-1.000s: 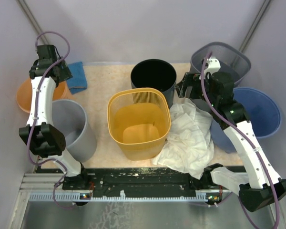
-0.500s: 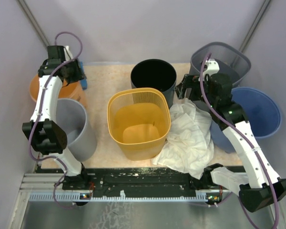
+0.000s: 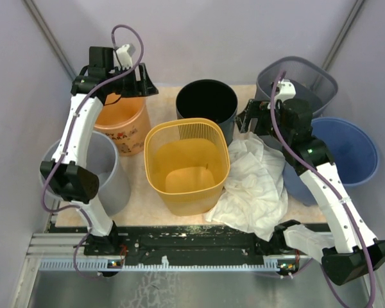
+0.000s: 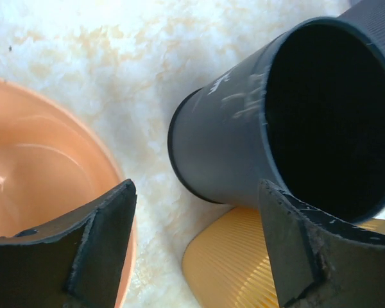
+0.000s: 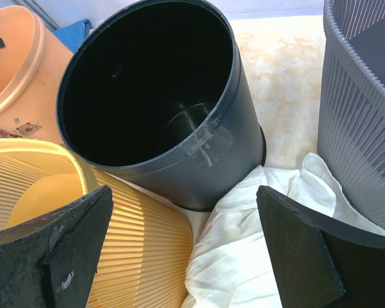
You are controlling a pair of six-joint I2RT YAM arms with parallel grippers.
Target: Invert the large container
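Observation:
An orange container (image 3: 119, 122) stands upright, mouth up, at the back left between the grey bucket (image 3: 102, 173) and the black bin (image 3: 206, 102). My left gripper (image 3: 141, 85) hovers over its far right rim, open. In the left wrist view the left finger overlaps the orange container's (image 4: 38, 173) rim, and the gap of the left gripper (image 4: 196, 189) shows mat, the black bin and the yellow basket (image 4: 231, 269). My right gripper (image 3: 249, 119) is open and empty above the white cloth (image 5: 263, 256), with the right gripper's (image 5: 183, 192) gap facing the black bin (image 5: 147, 96).
A yellow ribbed basket (image 3: 187, 167) sits upright in the middle. White cloth (image 3: 256, 186) is piled to its right. A grey mesh bin (image 3: 308, 77) and a blue basin (image 3: 350, 154) stand at the right. A blue cloth (image 5: 74, 32) lies behind the orange container.
My left arm has swung right from the far left corner. The orange container has travelled right with it, onto the mat next to the yellow basket. The right arm has stayed still.

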